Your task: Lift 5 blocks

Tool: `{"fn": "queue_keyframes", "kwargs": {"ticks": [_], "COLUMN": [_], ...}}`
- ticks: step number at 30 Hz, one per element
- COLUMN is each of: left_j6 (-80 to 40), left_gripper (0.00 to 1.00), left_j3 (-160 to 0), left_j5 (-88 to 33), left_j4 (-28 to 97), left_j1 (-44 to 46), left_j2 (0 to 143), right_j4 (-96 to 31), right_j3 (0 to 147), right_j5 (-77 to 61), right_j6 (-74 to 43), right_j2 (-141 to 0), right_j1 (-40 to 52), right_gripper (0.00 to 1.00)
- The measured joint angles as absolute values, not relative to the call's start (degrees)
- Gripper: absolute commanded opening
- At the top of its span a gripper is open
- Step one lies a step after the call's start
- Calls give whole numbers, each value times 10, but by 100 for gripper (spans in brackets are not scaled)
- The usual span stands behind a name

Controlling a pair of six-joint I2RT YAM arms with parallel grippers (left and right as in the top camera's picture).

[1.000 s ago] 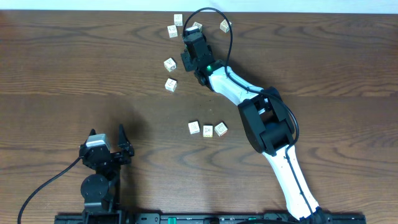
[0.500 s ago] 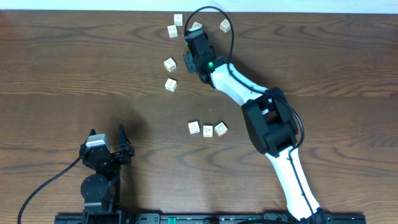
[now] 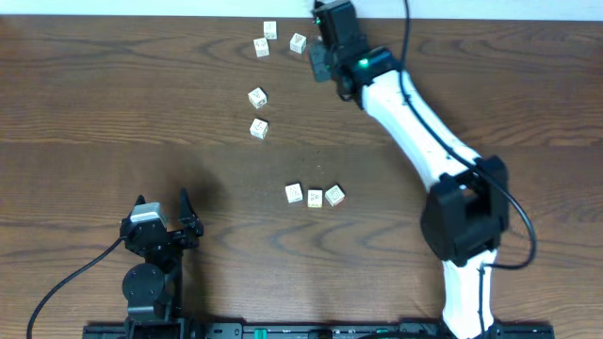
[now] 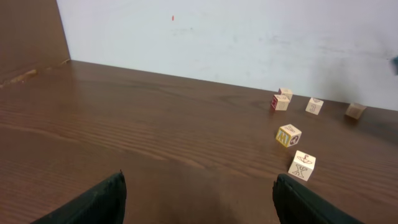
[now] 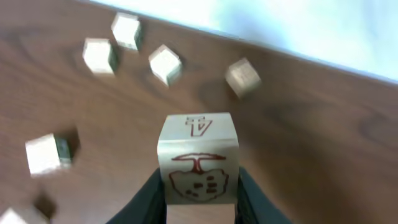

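Table [image 3: 113, 94]: dark brown wood with streaky lengthwise grain; you get it in all three views.
Wall [image 4: 205, 37]: pale bluish white, with one tiny red speck [image 4: 173, 18] high up.
Blocks [image 3: 315, 198]: cream-white wood. From overhead the printed faces are too small for you to read.
Held block [image 5: 198, 158]: cream, with a dark red outline drawing on the near face and a dark red number on top.
From the left wrist you can pick out a yellow-faced block [image 4: 288, 135] with a dark letter, an X block [image 4: 302, 165] in cream with a black mark, and a red-sided block [image 4: 279, 102].
Right arm [image 3: 415, 122]: white shell, black joints, green light [image 3: 361, 64].
Left gripper [image 4: 199, 180]: black.
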State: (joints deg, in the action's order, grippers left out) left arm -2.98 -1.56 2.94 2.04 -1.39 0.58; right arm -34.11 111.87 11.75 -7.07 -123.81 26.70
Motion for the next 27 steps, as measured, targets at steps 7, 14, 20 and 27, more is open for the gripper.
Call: {"fn": "queue_keyframes", "kwargs": {"ticks": [7, 14, 20, 27], "left_j6": [-30, -30, -30, -30], "left_gripper": [76, 76, 76, 76], "left_j3": [-16, -16, -16, -16], "left_j5": [29, 29, 29, 29], "left_j4": [20, 20, 20, 20], "left_j1": [-14, -14, -14, -14], "left_j2": [6, 6, 6, 6], "right_j4": [-545, -731, -800, -741], "right_j3": [1119, 1116, 1089, 959], "right_j5": [116, 114, 105, 76], "right_j6": [-132, -205, -227, -239], "right_j2": [-1214, -1195, -1185, -1182], "right_j1": [244, 232, 251, 287], "right_gripper": [1, 1, 1, 1]}}
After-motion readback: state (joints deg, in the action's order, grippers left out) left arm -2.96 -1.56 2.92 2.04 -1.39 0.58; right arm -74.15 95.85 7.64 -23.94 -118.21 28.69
